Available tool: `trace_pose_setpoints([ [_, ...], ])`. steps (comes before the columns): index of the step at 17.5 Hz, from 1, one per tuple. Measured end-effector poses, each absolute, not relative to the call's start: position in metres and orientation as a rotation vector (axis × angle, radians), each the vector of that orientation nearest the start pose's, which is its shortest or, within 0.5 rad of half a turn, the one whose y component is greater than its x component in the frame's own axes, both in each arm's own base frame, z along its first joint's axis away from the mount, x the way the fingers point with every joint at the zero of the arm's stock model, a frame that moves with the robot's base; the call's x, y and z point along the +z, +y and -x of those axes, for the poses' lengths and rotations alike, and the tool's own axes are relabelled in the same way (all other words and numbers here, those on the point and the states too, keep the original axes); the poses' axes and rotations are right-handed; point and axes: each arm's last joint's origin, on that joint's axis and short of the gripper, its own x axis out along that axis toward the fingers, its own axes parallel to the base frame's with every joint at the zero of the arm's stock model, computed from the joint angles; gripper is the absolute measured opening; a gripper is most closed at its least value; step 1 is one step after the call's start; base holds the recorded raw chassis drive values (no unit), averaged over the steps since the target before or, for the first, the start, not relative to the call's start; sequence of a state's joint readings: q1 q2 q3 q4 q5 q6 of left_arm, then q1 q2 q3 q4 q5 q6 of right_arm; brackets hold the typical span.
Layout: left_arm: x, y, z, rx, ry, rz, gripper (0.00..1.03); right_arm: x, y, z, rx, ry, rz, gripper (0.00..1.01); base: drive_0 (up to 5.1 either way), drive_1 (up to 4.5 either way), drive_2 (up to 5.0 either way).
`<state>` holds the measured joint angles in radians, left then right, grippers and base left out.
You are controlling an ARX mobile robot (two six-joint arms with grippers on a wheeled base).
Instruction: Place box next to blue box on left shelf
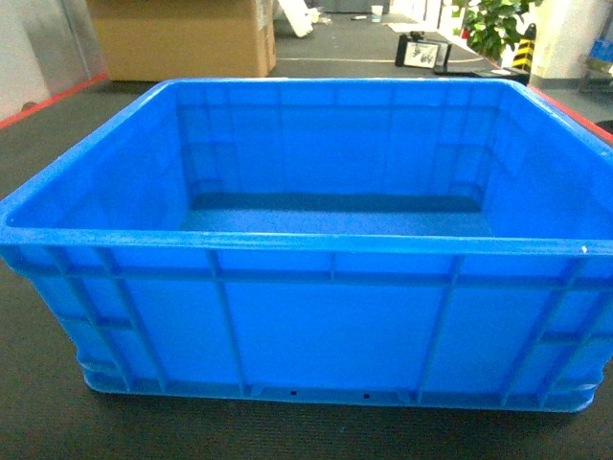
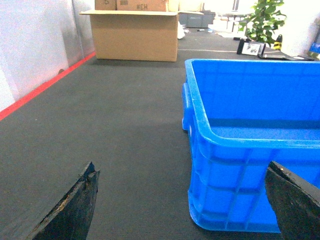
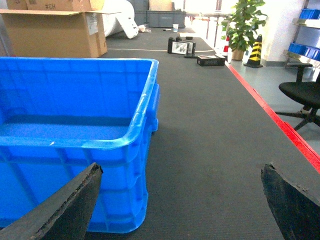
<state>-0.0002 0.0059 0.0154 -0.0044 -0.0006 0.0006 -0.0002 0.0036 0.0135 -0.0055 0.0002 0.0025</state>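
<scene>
Head view shows mainly the blue crate (image 1: 316,316) on dark carpet (image 1: 38,402); wrist views add both arms' fingers (image 2: 75,207) (image 3: 65,207) spread wide, empty, flanking its near corners.

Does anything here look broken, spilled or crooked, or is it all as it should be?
Nothing stands out. The blue crate sits flat and empty on the dark floor mat, with no visible cracks. Both grippers are open, on either side of it, touching nothing.

Glossy plastic box (image 1: 326,326) on matt carpet (image 2: 120,130)
</scene>
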Motion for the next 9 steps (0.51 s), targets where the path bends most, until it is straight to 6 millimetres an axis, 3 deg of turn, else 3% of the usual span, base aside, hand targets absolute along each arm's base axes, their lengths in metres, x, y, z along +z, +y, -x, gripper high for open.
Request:
trace_pose_setpoints([
  [9, 0.1679, 0.0, -0.0971, 0.0, -0.005, -0.001, 0.98, 0.1673, 0.0, -0.0971, 0.0, -0.004, -0.002, 0.98, 0.0, 0.0, 0.0],
])
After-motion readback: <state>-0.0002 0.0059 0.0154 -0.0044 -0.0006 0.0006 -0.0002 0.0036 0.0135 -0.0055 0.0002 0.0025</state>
